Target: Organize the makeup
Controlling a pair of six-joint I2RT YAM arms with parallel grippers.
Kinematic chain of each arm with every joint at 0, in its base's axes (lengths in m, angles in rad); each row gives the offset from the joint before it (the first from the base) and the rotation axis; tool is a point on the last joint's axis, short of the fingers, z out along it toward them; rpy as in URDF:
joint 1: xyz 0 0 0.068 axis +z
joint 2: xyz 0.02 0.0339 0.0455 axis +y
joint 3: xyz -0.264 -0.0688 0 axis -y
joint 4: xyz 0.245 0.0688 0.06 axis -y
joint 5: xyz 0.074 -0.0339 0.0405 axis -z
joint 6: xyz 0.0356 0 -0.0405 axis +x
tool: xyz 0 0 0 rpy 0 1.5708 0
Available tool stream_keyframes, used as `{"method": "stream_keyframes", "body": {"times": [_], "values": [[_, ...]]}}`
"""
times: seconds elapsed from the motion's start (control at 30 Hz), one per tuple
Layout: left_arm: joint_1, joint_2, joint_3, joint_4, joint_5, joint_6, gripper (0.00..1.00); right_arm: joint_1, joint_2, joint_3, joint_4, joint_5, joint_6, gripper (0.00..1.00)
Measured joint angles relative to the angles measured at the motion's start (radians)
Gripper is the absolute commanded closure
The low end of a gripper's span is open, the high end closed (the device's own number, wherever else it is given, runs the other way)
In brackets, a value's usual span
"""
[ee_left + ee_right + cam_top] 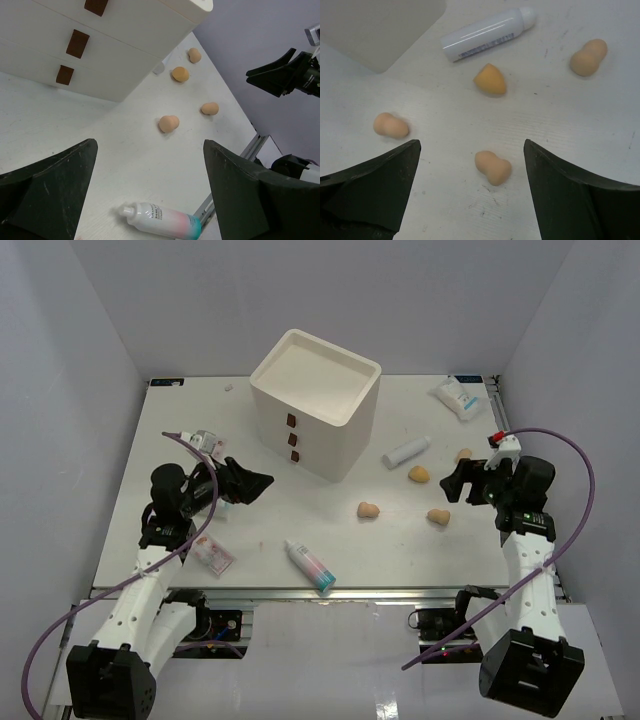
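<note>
**Q:** L side first. What's the pincer doing?

**A:** My left pincer [256, 483] is spread as wide as it goes, w/ nothing between the fingers and nothing touched. It hangs over the surface [270, 535], left of the box [315, 405] and pointing toward the middle.

**Q:** And the R?

**A:** Same. My right pincer [452, 485] is wide open and empty, up off the surface near the right edge. In its wrist view one peanut sponge [493, 168] lies below the gap between the fingers, not touching either.

**Q:** OK, where's the makeup?

**A:** All loose on the surface, none in the box.
- The sponges [370, 510] are four, tan, spread right of centre and apart from each other.
- Three are peanut-shaped. The wedge sponge [490, 80] is deeper orange and sits just beside the tube [407, 451].
- The tube is white, lying flat at an angle right of the box, w/ print along its side.
- The bottle [310, 566] lies on its side near the front edge, about centre. Its body is white fading to pink, w/ a teal base end toward me.

**Q:** Sachets?

**A:**
- A blue-print pack [457, 396] is at the far right corner, well apart from the rest.
- A pink-print sachet [213, 556] lies flat by my left arm, near the front.
- There's another small item [207, 443] by the left edge beyond my wrist. Too small to say what it is.

**Q:** The box?

**A:** It's cream, w/ three brown handles on the front, all drawers shut.
</note>
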Motion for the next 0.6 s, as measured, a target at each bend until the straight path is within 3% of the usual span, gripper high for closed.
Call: {"method": "stream_keyframes", "body": {"times": [0.27, 0.43, 0.6], "values": [[0.0, 0.102, 0.018, 0.041, 0.03, -0.009, 0.05, -0.001, -0.158, -0.081, -0.058, -0.427, -0.335, 0.1], [-0.023, 0.216, 0.073, 0.057, 0.047, -0.011, 0.06, -0.001, -0.175, -0.097, -0.104, -0.527, -0.449, 0.1], [-0.118, 0.295, 0.186, 0.044, -0.011, 0.075, 0.14, -0.001, -0.134, -0.096, -0.187, -0.579, -0.545, 0.1]]}}
